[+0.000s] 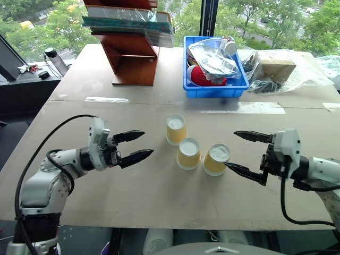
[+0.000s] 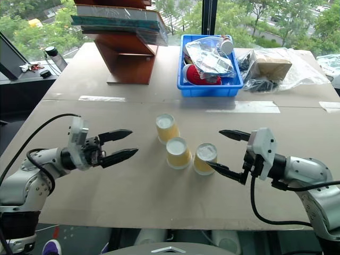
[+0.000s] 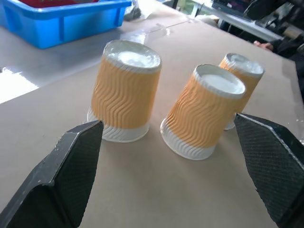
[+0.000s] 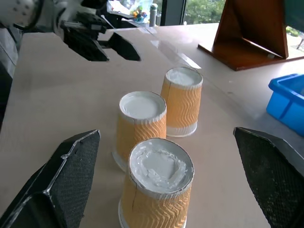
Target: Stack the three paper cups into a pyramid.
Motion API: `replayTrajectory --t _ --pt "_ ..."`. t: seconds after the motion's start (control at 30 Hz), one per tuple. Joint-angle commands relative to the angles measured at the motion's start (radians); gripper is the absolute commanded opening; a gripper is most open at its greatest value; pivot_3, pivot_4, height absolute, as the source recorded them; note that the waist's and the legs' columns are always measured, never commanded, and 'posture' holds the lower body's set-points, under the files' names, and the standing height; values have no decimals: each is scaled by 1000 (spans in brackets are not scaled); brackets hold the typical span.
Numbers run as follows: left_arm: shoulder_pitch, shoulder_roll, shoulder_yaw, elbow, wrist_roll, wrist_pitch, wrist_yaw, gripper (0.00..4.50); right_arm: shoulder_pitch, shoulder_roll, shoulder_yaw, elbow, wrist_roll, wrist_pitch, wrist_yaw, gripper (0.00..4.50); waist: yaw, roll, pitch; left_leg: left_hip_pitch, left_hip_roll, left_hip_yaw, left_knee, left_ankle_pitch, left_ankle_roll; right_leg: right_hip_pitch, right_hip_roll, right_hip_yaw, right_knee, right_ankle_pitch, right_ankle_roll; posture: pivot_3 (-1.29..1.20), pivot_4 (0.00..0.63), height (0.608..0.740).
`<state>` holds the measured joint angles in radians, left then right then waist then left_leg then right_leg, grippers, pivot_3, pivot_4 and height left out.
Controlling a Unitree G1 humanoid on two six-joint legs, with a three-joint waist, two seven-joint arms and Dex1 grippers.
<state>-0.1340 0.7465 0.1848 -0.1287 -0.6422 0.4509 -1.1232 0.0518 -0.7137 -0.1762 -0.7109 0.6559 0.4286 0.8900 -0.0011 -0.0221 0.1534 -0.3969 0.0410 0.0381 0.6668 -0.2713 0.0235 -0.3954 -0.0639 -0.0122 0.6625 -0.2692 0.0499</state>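
The three paper cups stand upside down on the brown table in a slanting row, white bases up: the far one (image 1: pixel 176 129), the middle one (image 1: pixel 188 153) and the near right one (image 1: pixel 216 159). The middle and right cups almost touch. My left gripper (image 1: pixel 146 143) is open, level, a short way left of the cups and pointing at them, with nothing between its fingers. My right gripper (image 1: pixel 230 149) is open on the other side. Its lower fingertip is right beside the near right cup (image 4: pixel 156 190), and no cup is held. The right wrist view also shows the left gripper (image 4: pixel 121 45) beyond the cups.
A blue bin (image 1: pixel 215 91) of bagged items sits behind the cups at the table's far middle. A wooden stand (image 1: pixel 133 61) holding books is at the far left, and plastic bags with a box (image 1: pixel 276 68) at the far right. A bottle (image 1: pixel 55 60) stands beyond the left edge.
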Motion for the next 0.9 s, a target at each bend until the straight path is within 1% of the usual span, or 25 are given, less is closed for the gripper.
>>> replayTrajectory --t 0.03,0.2,0.27,0.33,0.4,0.47,0.53,0.6,0.73,0.83,0.9 --pt "-131 -44 -91 84 105 -60 32 4500 19 -20 -80 -115 125 27 -29 4443 7 1 1 0 0 0 0 0 0 0 0 0 0 0 0 0 150 740" --pt "-249 -98 -152 214 180 -124 24 4500 59 -47 -122 -165 138 43 -79 4443 14 0 0 0 -1 -1 2 0 0 1 0 0 0 0 0 0 150 740" --pt "-288 -119 -168 259 192 -142 9 4500 91 -63 -115 -180 93 43 -94 4443 14 0 0 -1 -1 -1 2 0 0 1 0 0 0 0 0 0 150 740" --pt "-318 -137 -183 298 211 -168 -5 4500 126 -90 -78 -185 17 40 -98 4443 14 0 0 -1 -1 -2 2 0 0 1 0 -1 0 0 0 0 150 740" --pt "-331 -148 -187 314 208 -176 -21 4500 141 -111 -6 -158 -81 40 -119 4443 13 0 0 0 -1 -2 2 0 0 1 0 0 0 0 0 0 150 740" --pt "-327 -145 -186 311 201 -179 -51 4500 136 -78 42 -131 -94 51 -157 4443 11 -1 0 -1 -1 -2 2 0 0 1 0 -1 0 0 0 0 150 740" --pt "-313 -126 -174 290 167 -149 -96 4500 119 -48 76 -105 -108 49 -179 4443 10 -1 0 -1 -1 -3 2 0 0 1 1 0 0 0 0 0 150 740" --pt "-289 -102 -152 264 133 -121 -138 4500 100 -38 117 -71 -161 31 -185 4443 7 -1 0 -1 -1 -3 2 0 0 1 1 0 0 0 0 0 150 740" --pt "-175 22 -97 152 3 -38 -326 4500 33 8 194 -2 -189 46 -200 4443 -11 -1 0 -1 -1 -4 2 0 0 1 1 0 0 0 0 0 150 740" --pt "-94 102 -48 68 -65 3 -410 4500 1 22 224 46 -218 39 -198 4443 -8 0 1 -1 0 -4 2 0 0 0 1 0 0 0 0 0 150 740" --pt "-58 131 -27 36 -78 -1 -437 4500 -11 26 234 66 -230 33 -194 4443 -6 0 1 -1 0 -4 2 0 0 0 1 -1 0 0 0 0 150 740"
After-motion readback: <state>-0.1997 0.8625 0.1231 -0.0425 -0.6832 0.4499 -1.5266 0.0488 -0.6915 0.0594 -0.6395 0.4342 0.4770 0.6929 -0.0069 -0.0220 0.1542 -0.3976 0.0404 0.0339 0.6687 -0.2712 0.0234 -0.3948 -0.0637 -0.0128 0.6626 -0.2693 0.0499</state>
